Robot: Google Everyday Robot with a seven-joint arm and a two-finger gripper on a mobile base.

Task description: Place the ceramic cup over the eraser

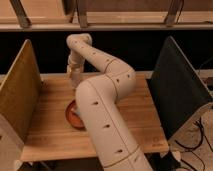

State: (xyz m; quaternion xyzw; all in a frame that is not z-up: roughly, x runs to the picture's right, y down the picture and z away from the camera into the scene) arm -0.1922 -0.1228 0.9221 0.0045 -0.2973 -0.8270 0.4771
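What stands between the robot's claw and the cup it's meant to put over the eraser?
Nothing visible does. The gripper is shut, low at the far edge of the table. The orange bowl lies nearer the camera, out of its way. I cannot make out the cup or the eraser; the arm may hide them.

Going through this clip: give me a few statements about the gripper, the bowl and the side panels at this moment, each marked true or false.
1. The gripper is shut and points down over the far side of the table. True; whether it holds anything cannot be seen.
2. The orange-red bowl sits on the right half of the picture. False: it lies left of centre.
3. The arm hides part of the orange-red bowl. True.
4. The dark panel stands at the picture's left. False: the tan panel is at the left, and the dark panel at the right.
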